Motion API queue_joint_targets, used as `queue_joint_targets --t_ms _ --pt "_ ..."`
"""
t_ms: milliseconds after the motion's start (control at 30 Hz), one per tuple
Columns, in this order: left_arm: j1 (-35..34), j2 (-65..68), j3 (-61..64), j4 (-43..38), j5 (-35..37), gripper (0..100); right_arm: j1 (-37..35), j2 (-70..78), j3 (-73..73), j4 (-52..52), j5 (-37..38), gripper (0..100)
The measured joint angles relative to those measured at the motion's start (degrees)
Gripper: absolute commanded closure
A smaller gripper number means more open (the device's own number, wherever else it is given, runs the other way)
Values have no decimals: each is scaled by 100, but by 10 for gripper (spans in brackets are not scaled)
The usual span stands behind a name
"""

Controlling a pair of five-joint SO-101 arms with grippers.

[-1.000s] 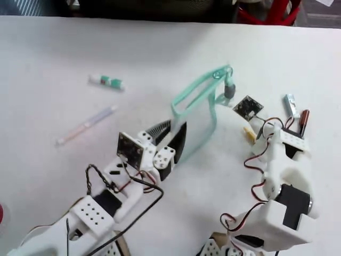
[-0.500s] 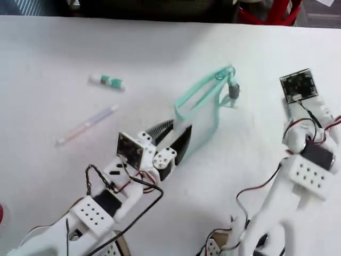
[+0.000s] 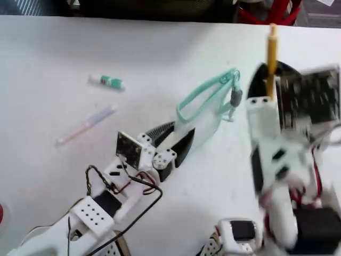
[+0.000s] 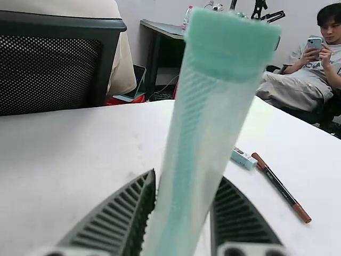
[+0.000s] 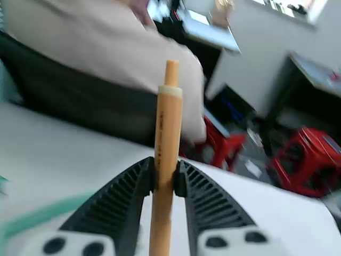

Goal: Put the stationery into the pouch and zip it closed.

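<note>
Orange pen (image 5: 169,106) upright in right gripper (image 5: 164,166); pouch (image 4: 213,122) in left gripper (image 4: 186,178)

A white tabletop (image 3: 64,48) stretches across the foreground of a brightly lit workroom. Beyond its far edge stands a black mesh-backed chair (image 4: 50,69), and behind that a dark-legged desk (image 4: 160,29) sits against a pale wall (image 4: 154,10). Red stools (image 5: 311,154) stand on the dark floor (image 5: 266,133) beside another pale-topped desk (image 5: 317,69).
</note>
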Motion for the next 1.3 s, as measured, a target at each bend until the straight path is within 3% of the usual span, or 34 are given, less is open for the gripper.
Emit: queue_joint_targets --t_ms 133,233,433,900,1033,1200,1300 --pt "0 0 0 0 0 849 -1582 193 -475 26 -202 981" --pt "0 0 9 0 0 849 -1908 607 -527 18 -448 981" --pt "0 0 18 0 0 849 -2022 809 -316 -607 -879 981" --pt "0 0 26 0 0 849 -1864 431 2242 -2277 -897 981" --pt "0 0 26 0 0 849 -1864 246 2303 -2207 -897 981" --pt "0 0 35 0 0 849 -1688 -176 2303 -1389 -870 976" --pt "0 0 35 0 0 849 -1468 -264 2303 -1108 -563 891"
